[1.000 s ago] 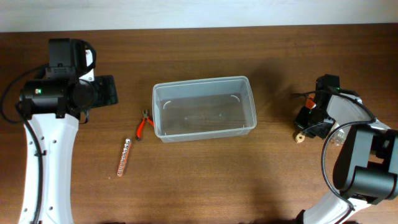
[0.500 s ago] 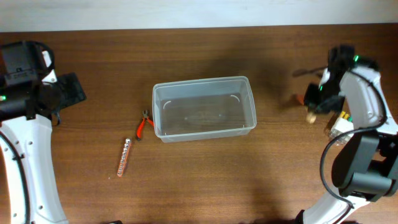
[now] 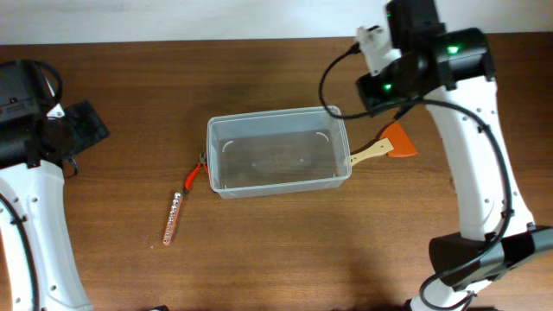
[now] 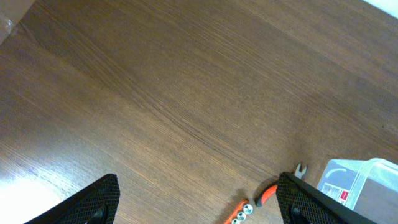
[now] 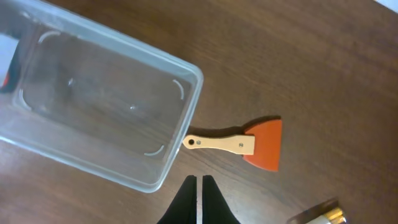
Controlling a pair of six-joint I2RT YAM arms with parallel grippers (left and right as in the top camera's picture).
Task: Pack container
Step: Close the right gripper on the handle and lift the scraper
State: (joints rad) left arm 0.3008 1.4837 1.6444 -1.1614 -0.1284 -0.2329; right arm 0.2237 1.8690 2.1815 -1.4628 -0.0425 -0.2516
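Note:
The clear rectangular container (image 3: 276, 115) stands empty at mid-table; it also shows in the right wrist view (image 5: 186, 118) and the left wrist view (image 4: 367, 180). An orange scraper with a wooden handle (image 3: 387, 149) lies on the table, its handle tip touching the container's right end (image 5: 249, 142). My right gripper (image 3: 378, 93) is shut and empty (image 5: 199, 182), raised above the table just off the container's right end. My left gripper (image 3: 85, 123) is open and empty (image 4: 199, 205), far left of the container.
Red-handled pliers (image 3: 194, 175) lie against the container's left end (image 4: 273, 190). An orange strip of bits (image 3: 173, 218) lies below them (image 4: 239, 214). A brass-tipped object (image 5: 320, 214) lies to the right of the right gripper.
The right arm has swung from the table's right edge to above the container's right end. The scraper now lies by the container, which shifted slightly left. The left arm moved left, then held.

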